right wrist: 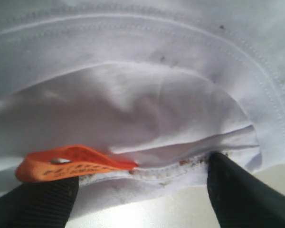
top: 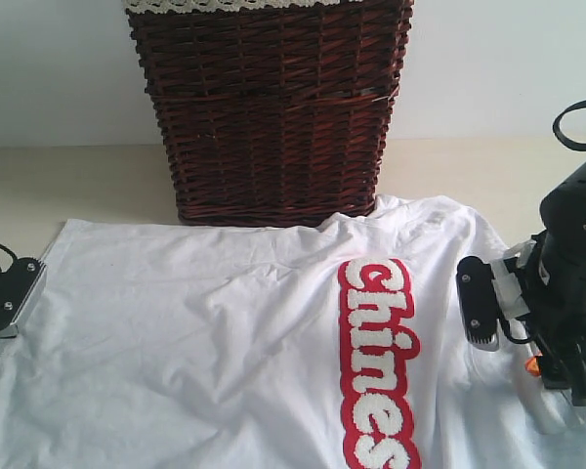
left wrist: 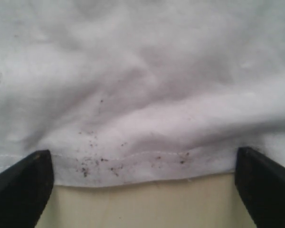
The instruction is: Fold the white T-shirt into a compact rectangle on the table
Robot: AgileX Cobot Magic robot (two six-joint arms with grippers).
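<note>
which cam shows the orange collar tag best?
Right wrist view: the orange tag is large and close at the collar seam. Exterior view shows only an orange speck by the right arm. Left wrist view shows just the white T-shirt hem.

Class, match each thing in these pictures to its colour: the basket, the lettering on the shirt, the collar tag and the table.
Things:
1. basket
2. lettering
3. tag
4. table

Colours:
A. orange
B. pale beige
C. dark reddish brown
D. white edged in red

Pairs: 1-C, 2-D, 3-A, 4-B
</note>
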